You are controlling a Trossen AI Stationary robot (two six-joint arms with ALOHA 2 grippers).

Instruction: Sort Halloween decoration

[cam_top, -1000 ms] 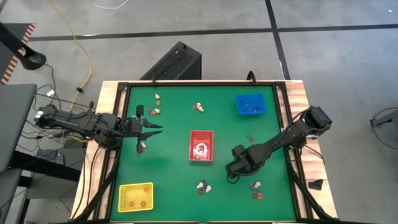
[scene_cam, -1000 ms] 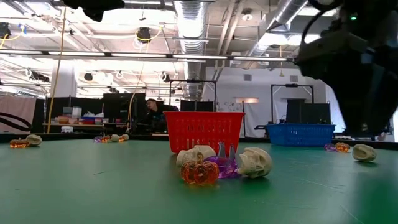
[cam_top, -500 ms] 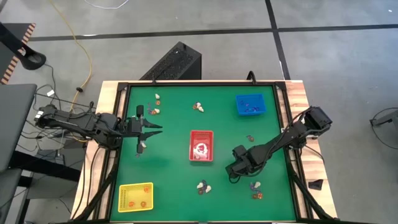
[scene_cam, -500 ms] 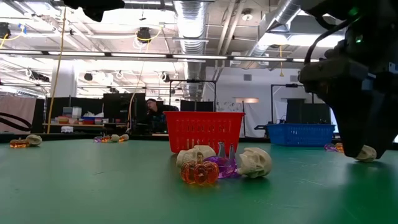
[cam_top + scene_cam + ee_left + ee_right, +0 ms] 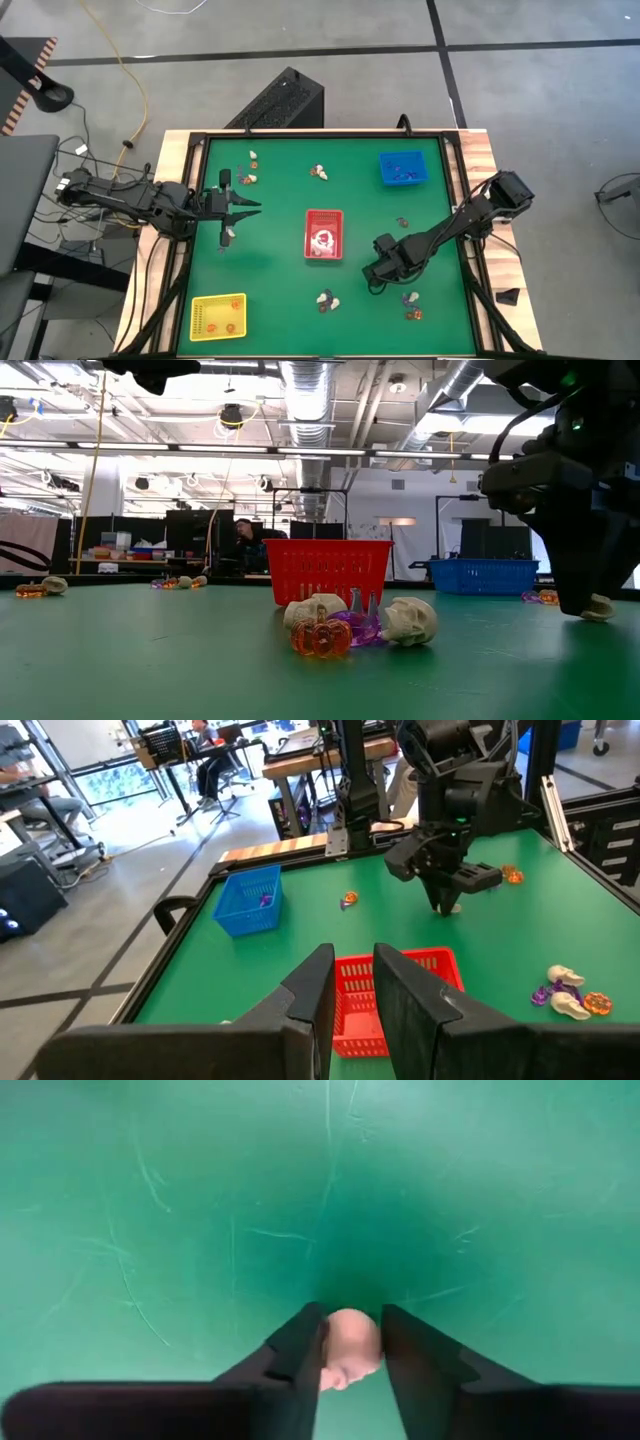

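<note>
Over on the green table three small trays sit well apart: a red tray in the middle, a blue tray toward the far right corner, and a yellow tray at the near left corner. A black box stands on the floor just beyond the table's far edge. From table height, the red tray rises right behind a little cluster of trinkets, and a person sits at a desk deep in the room.

Scattered across the mat, the Halloween decoration lies in small groups: a cream skull, an orange pumpkin and a purple piece bunched just in front of the red tray, a few more pieces near the far left, some by the far middle, and another bunch at the near right.

The right arm reaches in low from the right edge, its right gripper pointing down at the mat to the right of the red tray, fingers pinched on a pale skull trinket that rests on the table. The left gripper hangs above the left side of the table, level and aimed toward the red tray, fingers narrowly apart with nothing between them.
</note>
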